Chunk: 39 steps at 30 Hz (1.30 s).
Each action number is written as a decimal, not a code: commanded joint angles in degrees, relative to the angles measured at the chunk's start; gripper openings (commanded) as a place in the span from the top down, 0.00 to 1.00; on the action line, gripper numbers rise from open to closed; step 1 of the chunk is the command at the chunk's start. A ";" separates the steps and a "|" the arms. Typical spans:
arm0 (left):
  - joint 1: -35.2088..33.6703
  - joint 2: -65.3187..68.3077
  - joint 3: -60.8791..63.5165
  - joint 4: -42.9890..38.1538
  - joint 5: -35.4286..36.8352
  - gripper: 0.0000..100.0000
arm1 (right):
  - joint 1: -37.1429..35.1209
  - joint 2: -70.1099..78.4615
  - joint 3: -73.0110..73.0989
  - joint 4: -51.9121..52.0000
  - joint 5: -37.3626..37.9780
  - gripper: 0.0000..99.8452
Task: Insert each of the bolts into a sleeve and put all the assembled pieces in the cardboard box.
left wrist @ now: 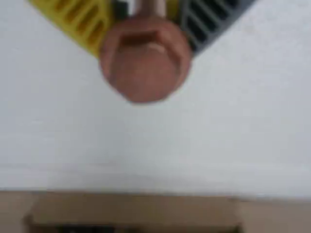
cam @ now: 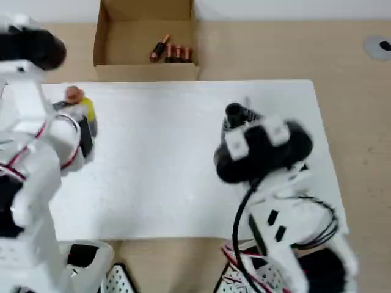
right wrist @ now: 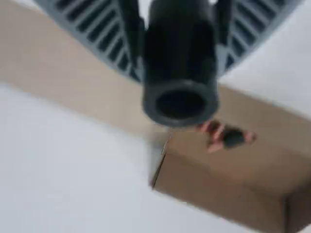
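My left gripper [cam: 79, 107] is shut on a copper-coloured bolt [left wrist: 145, 58], its round head [cam: 74, 93] sticking out past the yellow and grey fingers, over the left part of the white mat. My right gripper [cam: 239, 117] is shut on a black sleeve [right wrist: 181, 63], whose open end [cam: 234, 110] points toward the far side of the table. The cardboard box [cam: 110, 46] stands open at the back, beyond the mat. Inside it lie assembled bolt-and-sleeve pieces [cam: 171, 52], also visible past the sleeve as assembled pieces [right wrist: 226, 136].
The white mat [cam: 165, 171] covers the middle of the wooden table [cam: 354, 91]. The box stands well away from the sleeve, to its back left. A grey disc [cam: 377, 46] lies at the table's far right. Both arm bases sit at the front edge.
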 commanded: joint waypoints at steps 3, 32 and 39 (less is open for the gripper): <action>0.70 -9.80 16.18 -17.93 2.90 0.99 | 0.66 -24.40 29.58 -15.74 -0.70 0.99; 25.67 -22.46 38.68 -56.26 -4.13 1.00 | -10.68 -23.78 35.47 -35.34 -9.67 0.99; 25.41 -22.90 38.95 -56.26 -4.13 1.00 | -13.41 -25.19 41.27 -35.43 -9.85 0.99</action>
